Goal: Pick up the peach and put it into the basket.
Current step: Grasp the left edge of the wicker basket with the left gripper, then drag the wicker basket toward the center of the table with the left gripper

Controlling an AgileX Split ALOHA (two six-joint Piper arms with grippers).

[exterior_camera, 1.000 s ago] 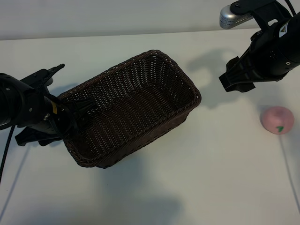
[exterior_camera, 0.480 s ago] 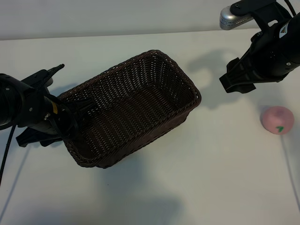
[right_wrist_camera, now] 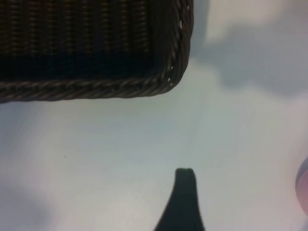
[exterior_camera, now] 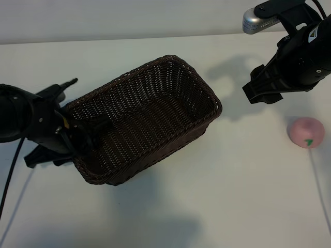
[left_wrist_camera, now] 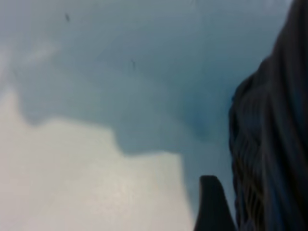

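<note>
The dark-brown wicker basket point(exterior_camera: 150, 116) lies at an angle in the middle of the table. My left gripper point(exterior_camera: 77, 133) straddles its left end wall, one finger inside the basket and one outside. In the left wrist view the outer finger point(left_wrist_camera: 211, 204) stands beside the wicker wall point(left_wrist_camera: 269, 144) with a thin gap, so the gripper is open. The pale-pink peach point(exterior_camera: 306, 132) rests on the table at the far right, its edge also in the right wrist view point(right_wrist_camera: 304, 185). My right gripper point(exterior_camera: 261, 89) hangs open above the table, up and to the left of the peach, holding nothing.
The white table point(exterior_camera: 217, 196) lies bare in front of the basket and between basket and peach. A silver fitting point(exterior_camera: 256, 19) sits at the top of the right arm. Thin cables trail off the table's front at both sides.
My left arm has shifted slightly along the basket's left end and its fingers have drawn closer together around the wall. Basket, peach and right arm have stayed put.
</note>
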